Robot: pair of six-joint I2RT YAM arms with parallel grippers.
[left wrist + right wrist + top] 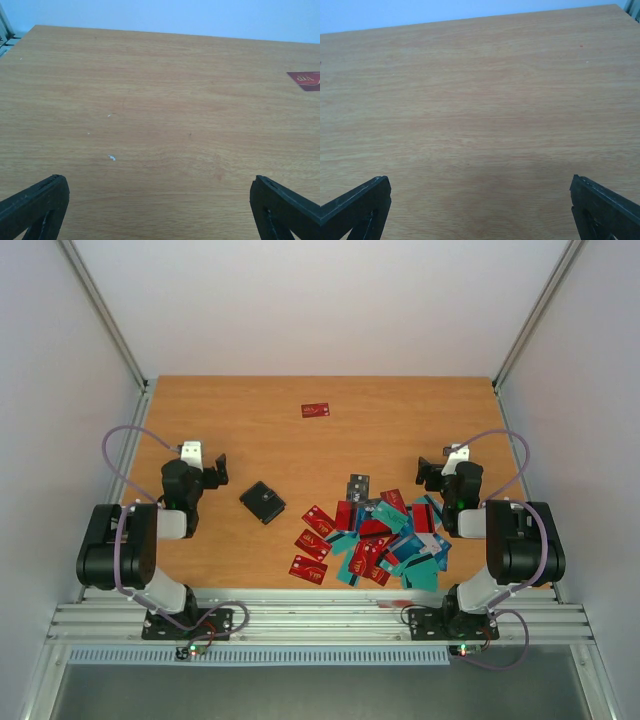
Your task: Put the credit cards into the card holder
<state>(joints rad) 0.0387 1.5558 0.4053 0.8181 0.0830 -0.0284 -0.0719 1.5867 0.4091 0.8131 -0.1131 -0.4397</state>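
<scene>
From above, the desk (250,430) carries one card holder (263,503). It is a small black squarish case lying flat and turned cornerwise. It sits just right of the left arm (185,495) and apart from the cards.

The credit cards (375,540) lie mostly in one overlapping heap near the front edge, just left of the right arm (460,500). There are too many stacked on each other to count exactly, but well over a dozen, red and teal mixed. Three red ones (311,543) with white markings fan out at the heap's left side. A dark card (357,486) lies at its far edge. One lone red card (316,410) lies well apart, far back at the middle of the desk. There are two arms, and neither touches anything.

The left wrist view shows bare wood and one red card (306,80) with white lettering, cut off by the right edge. The left jaws stand wide open, with the two black fingertips (35,202) in the bottom corners and nothing between them.

The right wrist view shows only bare wood, with no cards. The right jaws also stand wide open, fingertips (355,205) at the bottom corners, holding nothing.
</scene>
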